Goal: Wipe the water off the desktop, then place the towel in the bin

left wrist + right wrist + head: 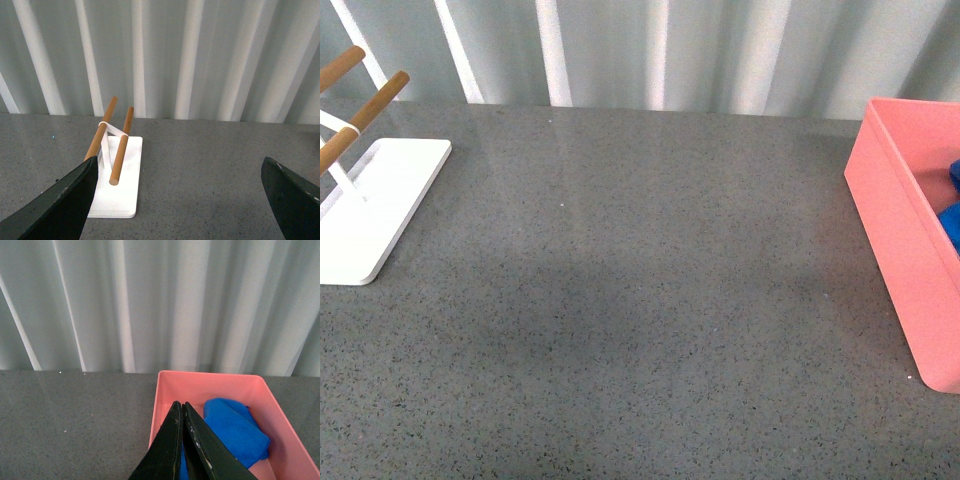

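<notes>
Pale pleated curtains close the scene behind the table, whose dark grey speckled top shows no puddle that I can make out in the front view; it looks dry, though the sheen makes this uncertain.

I take the bin as the landmark; it stands at the right end of the table, and the towel lies inside it, crumpled on its floor, toward the wall far from the right wrist camera; in the front view only two blue bits of it show above the near wall.

The right pincer has its two dark fingers pressed together with nothing between them; its tips point over the near edge of the bin, so the towel lies just ahead of it and a little to one side; this arm is clearly the nearer one to the bin.

The left pincer is spread wide and empty; it faces the white stand with wooden rods, which is well apart from the bin, at the other end of the table.

To my judgement the task is finished or nearly so; the coming move would be only to draw the right arm back from the bin.
</notes>
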{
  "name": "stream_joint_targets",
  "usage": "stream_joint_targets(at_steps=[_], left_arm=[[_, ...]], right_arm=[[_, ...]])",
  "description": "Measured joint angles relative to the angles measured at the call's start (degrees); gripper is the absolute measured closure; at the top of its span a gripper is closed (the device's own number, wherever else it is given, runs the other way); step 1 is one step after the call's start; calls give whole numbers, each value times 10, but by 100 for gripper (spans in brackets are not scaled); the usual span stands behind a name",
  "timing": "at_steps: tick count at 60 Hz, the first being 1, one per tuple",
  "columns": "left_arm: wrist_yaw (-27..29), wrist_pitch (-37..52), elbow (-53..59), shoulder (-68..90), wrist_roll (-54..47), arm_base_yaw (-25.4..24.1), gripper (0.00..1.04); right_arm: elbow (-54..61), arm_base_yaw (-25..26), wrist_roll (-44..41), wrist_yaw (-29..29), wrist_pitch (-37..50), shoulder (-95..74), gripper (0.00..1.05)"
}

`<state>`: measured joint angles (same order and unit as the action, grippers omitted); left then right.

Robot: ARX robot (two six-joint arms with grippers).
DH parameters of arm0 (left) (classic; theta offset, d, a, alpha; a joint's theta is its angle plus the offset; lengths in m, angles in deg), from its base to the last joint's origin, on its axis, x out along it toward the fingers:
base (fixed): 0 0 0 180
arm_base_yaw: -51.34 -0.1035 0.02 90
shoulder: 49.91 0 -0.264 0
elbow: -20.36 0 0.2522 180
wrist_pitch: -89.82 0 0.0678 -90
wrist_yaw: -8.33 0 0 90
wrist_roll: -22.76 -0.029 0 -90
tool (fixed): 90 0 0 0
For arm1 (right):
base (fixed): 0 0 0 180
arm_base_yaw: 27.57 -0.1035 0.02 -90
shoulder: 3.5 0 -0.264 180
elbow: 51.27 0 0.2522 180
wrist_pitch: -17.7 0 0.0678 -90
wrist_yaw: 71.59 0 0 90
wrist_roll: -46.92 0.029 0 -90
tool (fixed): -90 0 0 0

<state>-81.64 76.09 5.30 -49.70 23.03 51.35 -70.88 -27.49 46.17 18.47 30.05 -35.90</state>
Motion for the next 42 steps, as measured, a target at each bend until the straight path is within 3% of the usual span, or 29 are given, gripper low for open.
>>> stream_joint_targets(at_steps=[42], left_arm=[[0,0,0,0,0,0,7]], right_arm=[[45,0,1,0,-96,161,101]])
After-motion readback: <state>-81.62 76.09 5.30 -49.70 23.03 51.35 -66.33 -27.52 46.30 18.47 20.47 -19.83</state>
